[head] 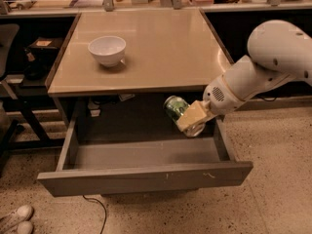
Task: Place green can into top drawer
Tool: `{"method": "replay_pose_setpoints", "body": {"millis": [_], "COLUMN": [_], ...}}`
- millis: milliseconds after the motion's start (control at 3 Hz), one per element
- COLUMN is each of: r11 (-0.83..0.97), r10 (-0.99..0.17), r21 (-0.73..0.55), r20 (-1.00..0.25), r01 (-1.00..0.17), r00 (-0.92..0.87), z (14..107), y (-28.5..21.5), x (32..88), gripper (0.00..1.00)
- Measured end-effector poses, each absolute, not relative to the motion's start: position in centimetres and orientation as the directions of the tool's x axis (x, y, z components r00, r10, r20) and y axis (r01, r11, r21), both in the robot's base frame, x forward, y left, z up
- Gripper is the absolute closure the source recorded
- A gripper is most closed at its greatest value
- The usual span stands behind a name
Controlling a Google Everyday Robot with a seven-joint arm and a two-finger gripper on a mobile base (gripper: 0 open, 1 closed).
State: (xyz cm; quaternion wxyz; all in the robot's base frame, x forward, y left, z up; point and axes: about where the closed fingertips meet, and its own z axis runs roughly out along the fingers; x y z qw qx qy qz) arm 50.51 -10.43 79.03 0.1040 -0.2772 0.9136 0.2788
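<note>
item one – the green can [174, 107]: we find it held in the air and tilted, just below the front edge of the counter [161, 57] toward its right side, and above the right rear part of the top drawer [146, 177]. one shiny silver end shows at its lower right. as far as we can judge it touches neither the drawer's bottom nor the counter

item two – the pincer [191, 119]: it is clamped on the green can, with its tan fingers [194, 113] across the can's body, reaching in from the right. the white arm [263, 62] behind it rises to a large rounded joint at the right edge of the view

item three, the top drawer: it stands open toward us, grey and shallow, nearly as wide as the counter, with small white scuffs on its flat front

item four, the white bowl [107, 49]: upright on the left part of the counter, well apart from the can

item five, the speckled floor [273, 199]: pale shoes [14, 219] lie in the lower left corner, and a dark cable [97, 206] trails below the drawer front
</note>
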Motion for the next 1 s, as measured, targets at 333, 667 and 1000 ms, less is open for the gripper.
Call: {"method": "replay_pose_setpoints", "body": {"millis": [333, 667, 1000], "r11": [0.661, 0.627, 0.603], "r10": [-0.459, -0.484, -0.513], "r21": [0.500, 0.537, 0.561], "r20": [-0.321, -0.299, -0.273], "r01": [-0.560, -0.564, -0.568], "r00": [-0.829, -0.822, -0.814], "z": [75.3, 72.1, 69.4], "y": [-8.3, -6.0, -4.0], "x": [50.0, 50.1, 49.9], "gripper": [1.00, 1.00, 1.00]}}
